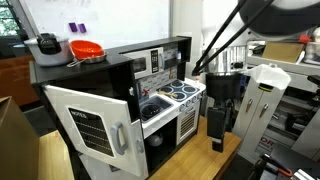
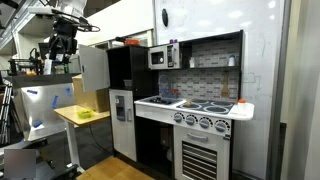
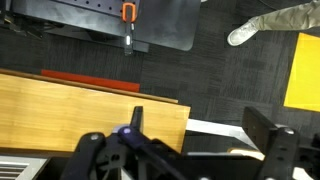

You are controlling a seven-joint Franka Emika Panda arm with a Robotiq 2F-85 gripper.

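Note:
My gripper (image 3: pixel 200 128) hangs open in the wrist view, with nothing between its two black fingers (image 3: pixel 266 135). Under it lies the corner of a light wooden tabletop (image 3: pixel 80 105), with dark carpet beyond. In an exterior view the gripper (image 2: pixel 62 50) hangs high above that small wooden table (image 2: pixel 72 117), left of the toy kitchen (image 2: pixel 195 105). Seen from an exterior view on another side, the black arm slants down from the top right to the gripper (image 1: pixel 219 98), beside the kitchen's stove (image 1: pixel 180 93). It touches nothing.
The toy kitchen's white fridge door (image 1: pixel 90 125) stands open. A red bowl (image 1: pixel 86 49) and a pot (image 1: pixel 45 44) sit on top. A yellow-green item (image 2: pixel 85 113) lies on another table. A yellow sheet (image 3: pixel 305 70) and black equipment (image 3: pixel 110 20) lie on the floor.

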